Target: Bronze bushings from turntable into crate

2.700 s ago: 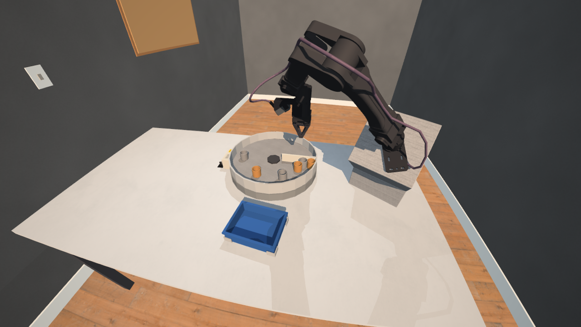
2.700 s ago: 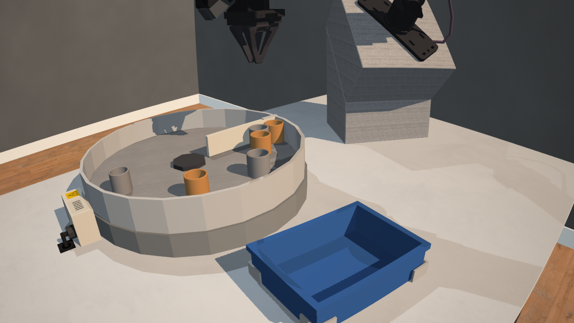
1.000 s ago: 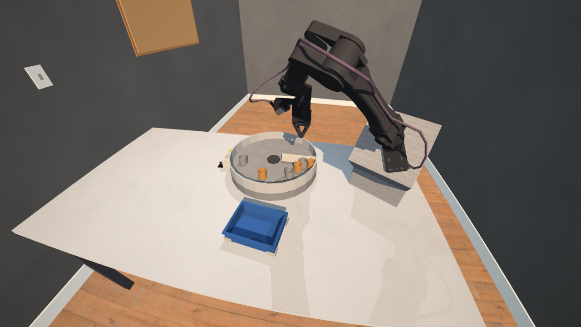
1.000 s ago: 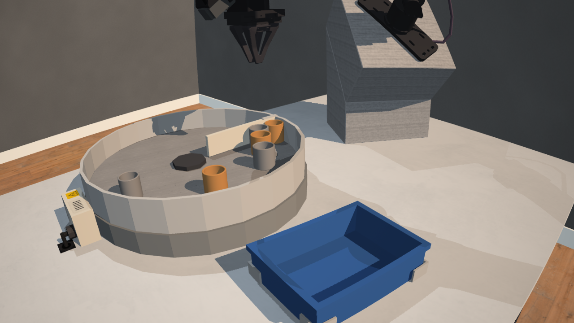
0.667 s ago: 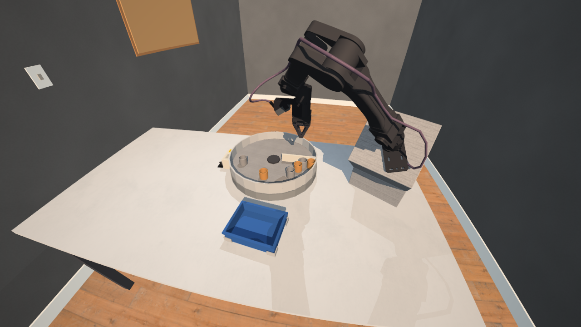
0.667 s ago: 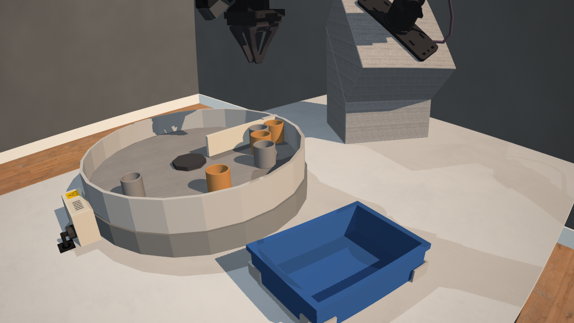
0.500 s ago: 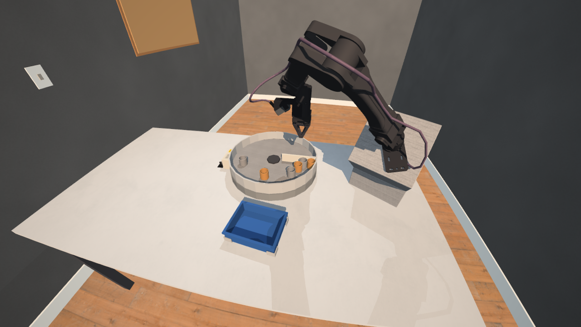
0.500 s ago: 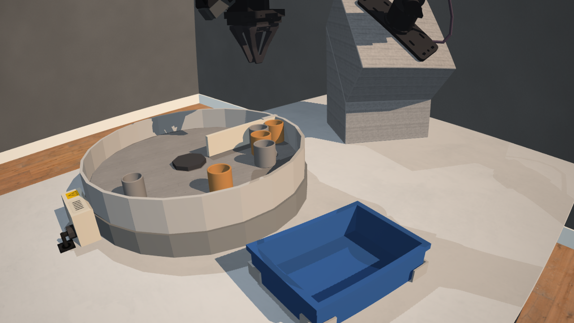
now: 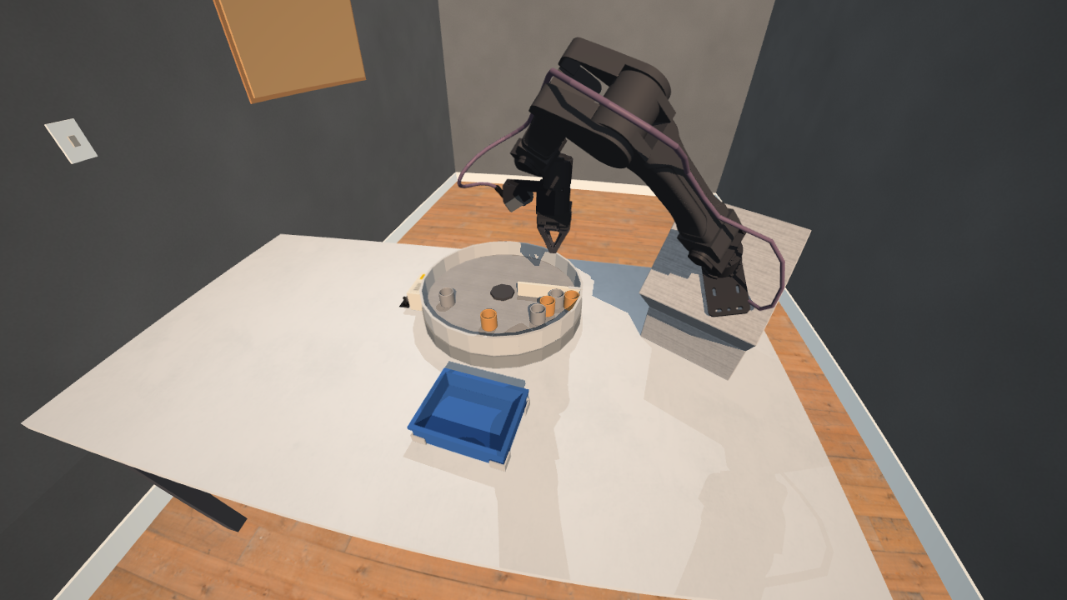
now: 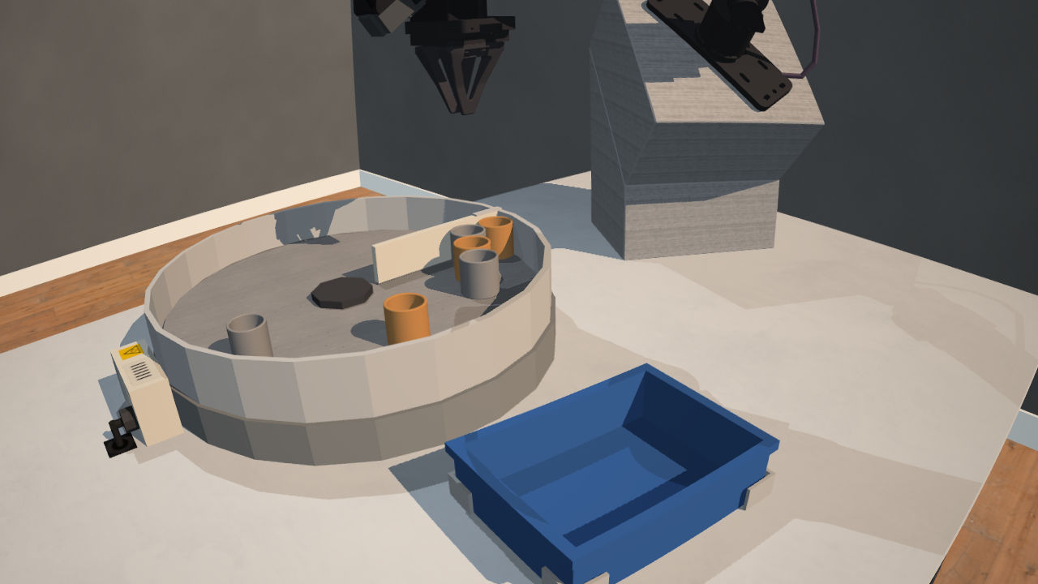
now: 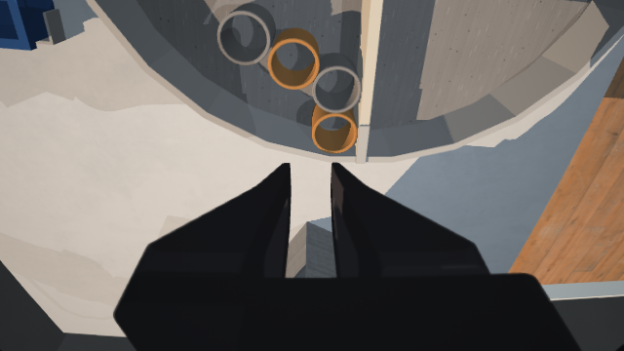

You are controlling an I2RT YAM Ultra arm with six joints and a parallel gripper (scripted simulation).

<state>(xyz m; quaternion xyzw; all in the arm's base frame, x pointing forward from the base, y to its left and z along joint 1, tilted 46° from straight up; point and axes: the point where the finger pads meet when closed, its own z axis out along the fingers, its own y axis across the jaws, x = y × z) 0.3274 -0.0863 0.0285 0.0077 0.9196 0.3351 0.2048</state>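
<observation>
One steel bushing point(image 9: 447, 298) point(image 10: 249, 337), then one bronze bushing point(image 9: 488, 321) point(image 10: 406, 320), stands on the turntable point(image 9: 477, 276) point(image 10: 276, 268) point(image 11: 463, 49). In front, the blue crate point(image 9: 428, 440) point(image 10: 515, 500) point(image 11: 15, 24) sits level within its guides point(image 9: 498, 464) point(image 10: 760, 490) point(image 11: 55, 26). Rightward, two steel bushings point(image 9: 537, 316) point(image 10: 479, 277) point(image 11: 244, 62) and two bronze bushings point(image 9: 570, 300) point(image 10: 500, 239) point(image 11: 333, 142) cluster beside a divider point(image 9: 537, 289) point(image 10: 406, 249) point(image 11: 370, 63). The gripper point(image 9: 553, 248) point(image 10: 462, 112) point(image 11: 310, 175) hovers above, slightly spread, holding nothing.
</observation>
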